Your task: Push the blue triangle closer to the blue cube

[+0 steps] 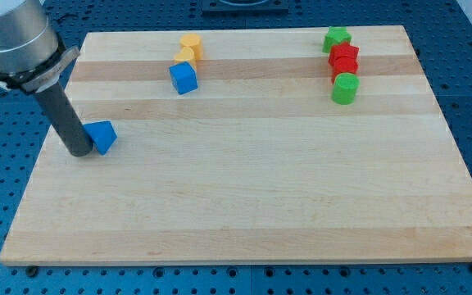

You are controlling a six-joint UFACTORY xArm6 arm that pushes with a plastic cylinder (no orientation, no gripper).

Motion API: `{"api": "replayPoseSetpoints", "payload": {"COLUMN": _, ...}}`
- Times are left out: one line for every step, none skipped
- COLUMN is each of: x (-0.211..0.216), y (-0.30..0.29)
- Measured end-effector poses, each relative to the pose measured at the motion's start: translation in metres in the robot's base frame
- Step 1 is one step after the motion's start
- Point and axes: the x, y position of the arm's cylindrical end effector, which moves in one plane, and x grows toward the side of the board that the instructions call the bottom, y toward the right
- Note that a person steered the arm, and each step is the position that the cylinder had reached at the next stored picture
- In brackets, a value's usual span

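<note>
No jaws are fitted to this arm, so no jaw state can be recorded; the arm ends in a dark rod. My tip (80,152) is seen resting on the worktop (244,205) near its edge at the view's left, directly against the left side of the blue triangle (102,136). Contact between tip and triangle appears to be made, with no gap visible.

The blue triangle is located at the view's left, roughly at mid-height of the worktop. The blue cube (183,78) is placed up and to the right of it, well apart, toward the view's top. Just above the blue cube, two orange-yellow blocks (188,48) are seen close together, the nearer one almost touching the cube; their shapes cannot be made out clearly.

At the view's top right a column of blocks is noted: a green block (336,38) of star-like outline at the top, two red blocks (344,61) directly beneath it, touching one another, and a green cylinder (345,88) at the bottom of the column.
</note>
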Motion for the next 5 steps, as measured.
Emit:
{"api": "replayPoseSetpoints", "payload": {"x": -0.014, "y": 0.009}}
{"api": "replayPoseSetpoints", "payload": {"x": -0.014, "y": 0.043}}
{"api": "replayPoseSetpoints", "payload": {"x": -0.032, "y": 0.056}}
{"api": "replayPoseSetpoints", "payload": {"x": -0.046, "y": 0.063}}
{"api": "replayPoseSetpoints", "payload": {"x": -0.046, "y": 0.069}}
